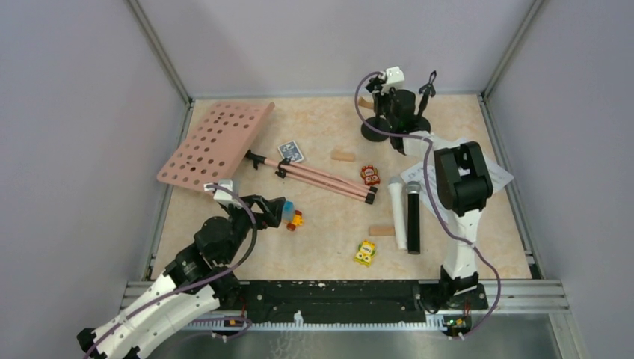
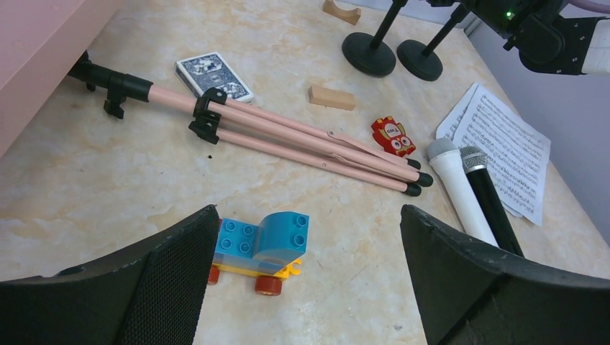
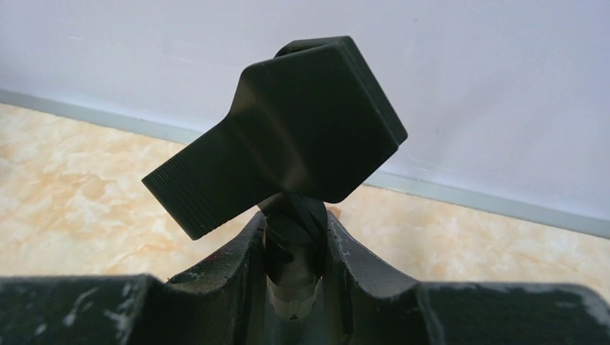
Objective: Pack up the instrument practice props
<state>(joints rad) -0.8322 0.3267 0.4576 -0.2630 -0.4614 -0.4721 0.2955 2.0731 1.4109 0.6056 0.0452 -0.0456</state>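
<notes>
The left arm (image 1: 168,295) lies low, slanting from its base forward and to the right with the elbow bent. Its pincer (image 2: 309,215) is spread wide, pads facing each other. The right arm (image 1: 461,183) rises from its base, folds at the elbow and reaches far, where its pincer (image 3: 295,255) is clamped on the stem of a mic holder (image 3: 288,129).

Bright, even overhead light; soft shadows; all views sharp.
</notes>
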